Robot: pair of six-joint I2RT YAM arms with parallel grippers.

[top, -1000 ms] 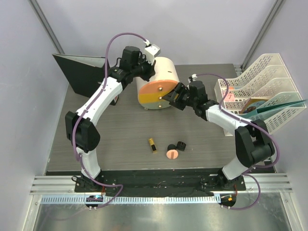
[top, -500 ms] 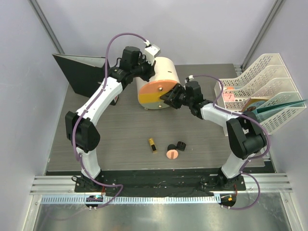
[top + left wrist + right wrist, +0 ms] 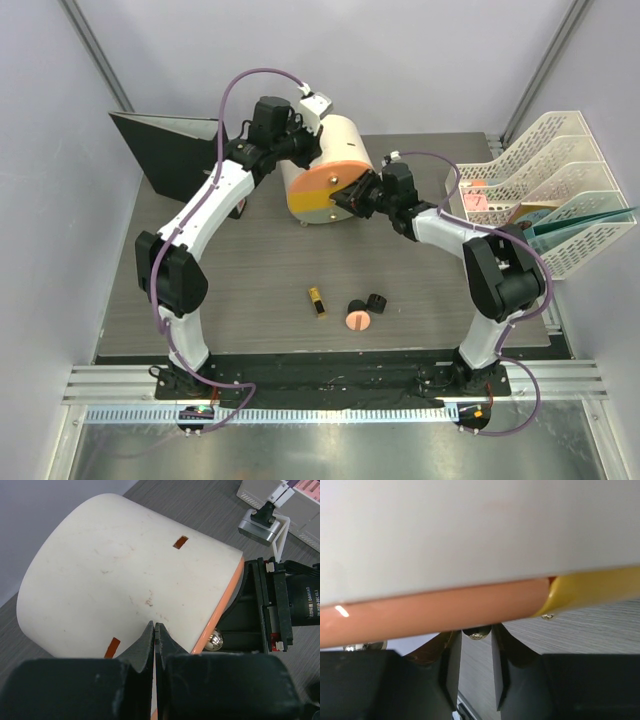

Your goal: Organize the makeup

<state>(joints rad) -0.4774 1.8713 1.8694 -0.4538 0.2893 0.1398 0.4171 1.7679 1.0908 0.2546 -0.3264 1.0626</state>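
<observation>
**Both grippers at the box, makeup untouched**

Your left gripper (image 3: 154, 630) is pinched closed on nothing, with its tips against the cream box (image 3: 125, 580) wall. The right gripper (image 3: 475, 637) has a narrow gap straddling the metal knob (image 3: 215, 640) on the box's yellow drawer (image 3: 318, 195); can't tell if it's clamped. Lipstick (image 3: 316, 302), black jars (image 3: 356, 307) and pink compact (image 3: 357, 320) lie well apart from the box, on its arm-base side.

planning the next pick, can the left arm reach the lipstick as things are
Probably yes: the lipstick lies bare on the table, nothing over it. The left gripper is shut up at the box, so it must open first.
</observation>
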